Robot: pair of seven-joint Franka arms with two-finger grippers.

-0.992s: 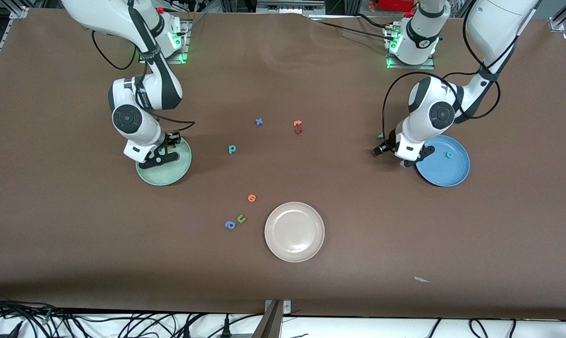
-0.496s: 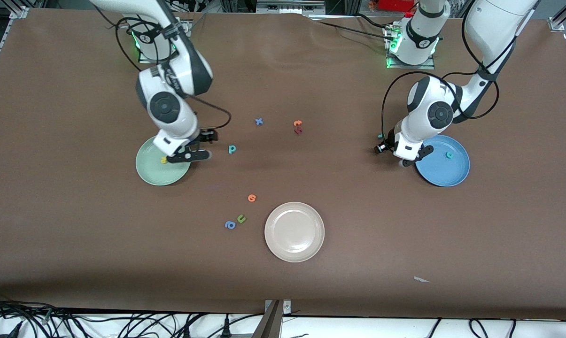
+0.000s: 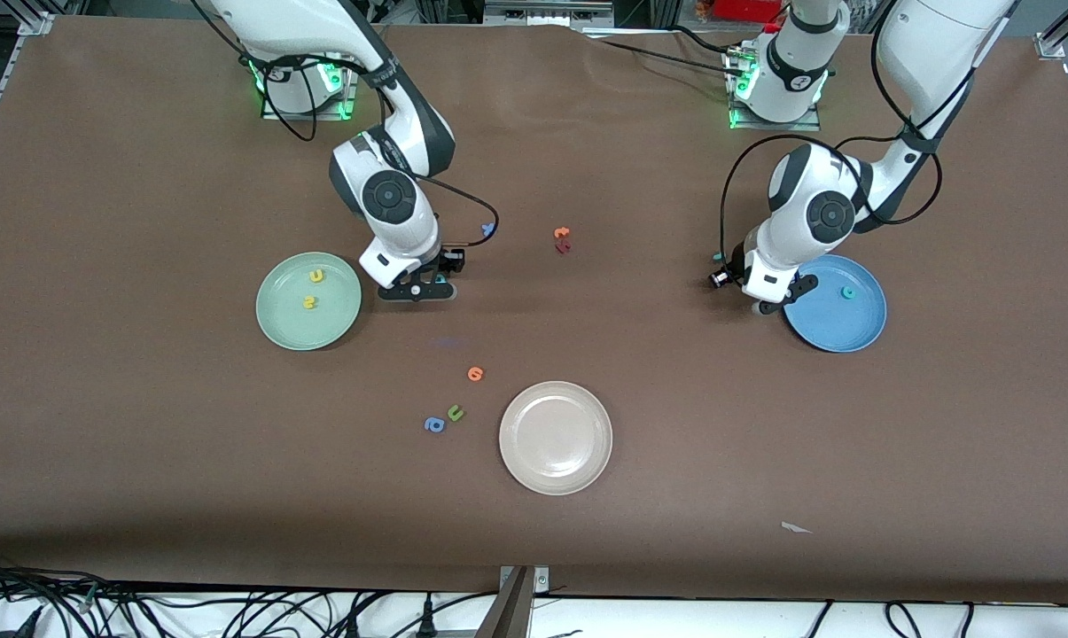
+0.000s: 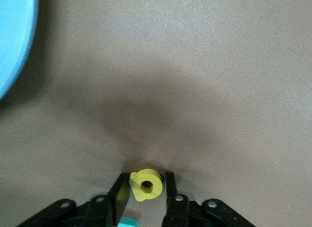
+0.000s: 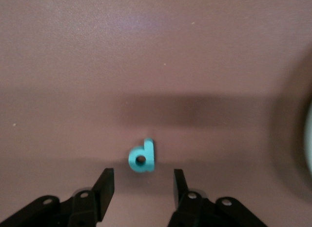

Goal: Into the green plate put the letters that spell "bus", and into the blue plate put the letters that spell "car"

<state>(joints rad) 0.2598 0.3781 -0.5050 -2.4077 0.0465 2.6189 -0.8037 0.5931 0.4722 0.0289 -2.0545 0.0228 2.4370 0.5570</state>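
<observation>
Left gripper [image 4: 144, 180]: sitting low at the table just beside the blue plate [image 3: 839, 332], its two fingers closing on either side of the yellow a [image 4: 146, 187], which appears to be resting on the table.

Right gripper [image 5: 141, 180]: hovering with jaws spread over the teal b/p letter [image 5: 142, 157]. That letter is lying flat on the table, just ahead of the fingertips, beside the green plate [image 3: 285, 330] toward the table's middle.

Green plate contents: yellow u [image 3: 317, 276] and yellow s [image 3: 308, 302] lying inside, apart from each other.

Blue plate contents: teal c [image 3: 847, 291] lying inside.

Thin teal letter [image 3: 718, 257]: lying on the table beside the left gripper, outside the plate; probably the r.

Handling, judged: the letters are looking like thick foam, very light, soft and springy, not fragile. A hard squeeze is likely deforming them, and one may be clinging to a pad on release. Best hold is across the two flat outer sides of the round body, as on the a. For the teal letter, the bowl is offering more to grip than the stem.

Not wanted: cream-white plate [image 3: 556, 439], orange letter [image 3: 475, 373], green u [image 3: 455, 412], blue a [image 3: 434, 424].
</observation>
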